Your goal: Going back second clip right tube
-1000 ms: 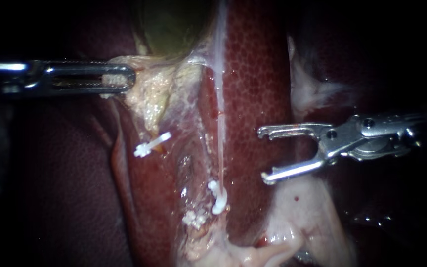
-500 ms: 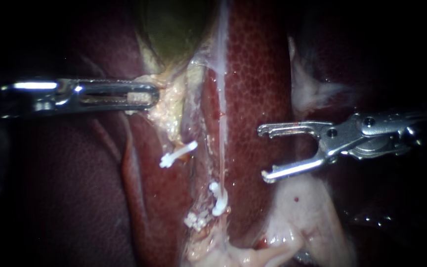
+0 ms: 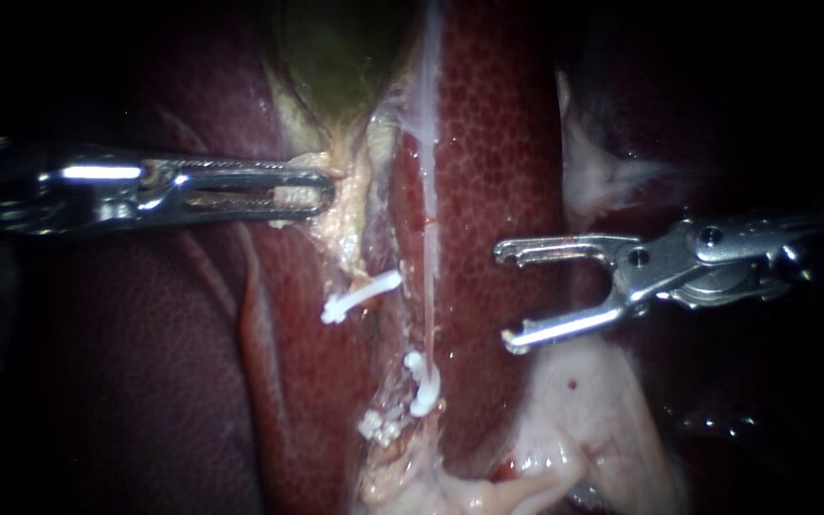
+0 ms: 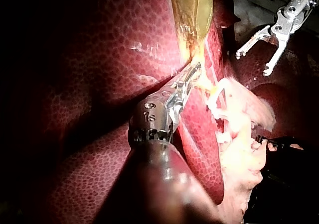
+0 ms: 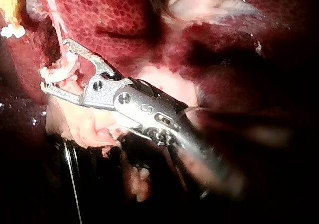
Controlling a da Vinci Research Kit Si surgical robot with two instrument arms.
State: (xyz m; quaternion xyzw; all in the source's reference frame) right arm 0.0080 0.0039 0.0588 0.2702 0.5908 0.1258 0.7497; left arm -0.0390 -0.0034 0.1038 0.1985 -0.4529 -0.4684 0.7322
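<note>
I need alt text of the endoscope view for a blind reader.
The right instrument, jaws open and empty, hangs over the liver, apart from a pale tube bearing a white clip. The left instrument grips pale tissue below the gallbladder, near a second clip.

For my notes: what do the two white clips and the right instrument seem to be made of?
The upper clip and the lower clip look like matte white plastic: opaque, no glint. The right instrument looks like polished metal: silvery, with bright reflections along its open jaws.
</note>
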